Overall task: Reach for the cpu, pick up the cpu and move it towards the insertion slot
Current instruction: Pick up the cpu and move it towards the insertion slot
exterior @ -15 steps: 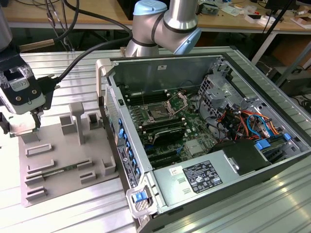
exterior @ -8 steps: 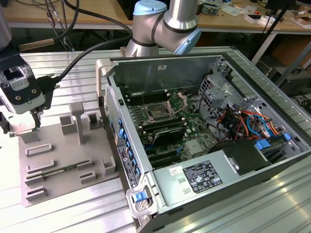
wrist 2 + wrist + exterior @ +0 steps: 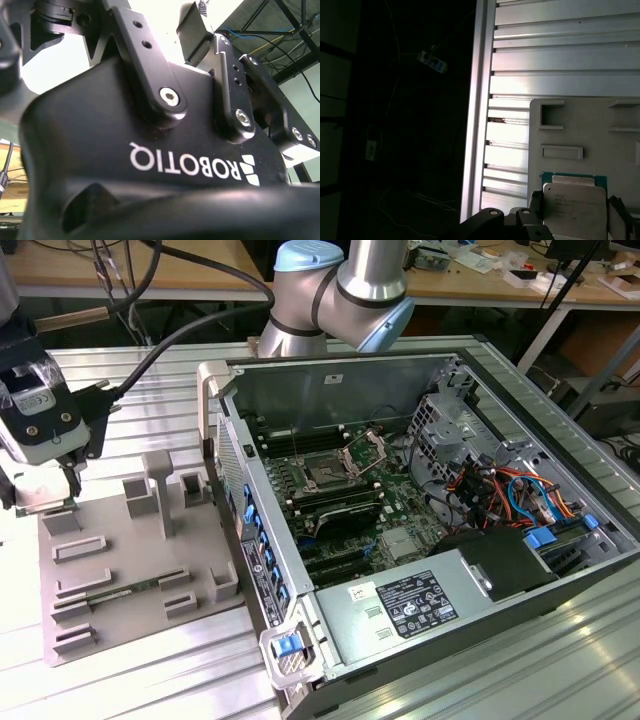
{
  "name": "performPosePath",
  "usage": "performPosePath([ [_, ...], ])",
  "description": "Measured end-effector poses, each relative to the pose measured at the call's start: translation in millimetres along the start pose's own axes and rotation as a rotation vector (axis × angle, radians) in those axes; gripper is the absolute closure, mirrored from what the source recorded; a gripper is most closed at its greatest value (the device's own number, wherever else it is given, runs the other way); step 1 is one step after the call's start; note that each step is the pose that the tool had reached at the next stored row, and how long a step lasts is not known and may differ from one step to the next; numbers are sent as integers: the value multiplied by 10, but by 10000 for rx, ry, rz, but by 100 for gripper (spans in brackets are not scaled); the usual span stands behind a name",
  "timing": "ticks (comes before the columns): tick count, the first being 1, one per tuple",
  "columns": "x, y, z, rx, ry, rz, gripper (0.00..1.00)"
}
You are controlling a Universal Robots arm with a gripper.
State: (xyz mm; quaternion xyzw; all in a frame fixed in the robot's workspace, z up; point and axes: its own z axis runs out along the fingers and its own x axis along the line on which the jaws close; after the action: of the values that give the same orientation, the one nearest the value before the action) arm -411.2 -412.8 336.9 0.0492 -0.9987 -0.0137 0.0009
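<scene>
The cpu is held up over a corner of the grey plate, with the pincer framing it closely. The pincer is clamped on the cpu, not merely around it. The reach looks done, and a lift is evident. The socket, inside the computer case well apart from the plate, appears unfilled, so the carry remains.

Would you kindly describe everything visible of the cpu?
In the first wrist view the cpu is a flat square chip with a pale silvery metal top bearing faint print and a green board edge along one side. It lies level over the grey plate, held in the gripper; part of it runs out of frame.
</scene>
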Motion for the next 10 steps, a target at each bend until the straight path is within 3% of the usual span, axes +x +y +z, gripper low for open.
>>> performPosePath([
  [10, 0, 1, -23, 0, -1, 0, 45],
])
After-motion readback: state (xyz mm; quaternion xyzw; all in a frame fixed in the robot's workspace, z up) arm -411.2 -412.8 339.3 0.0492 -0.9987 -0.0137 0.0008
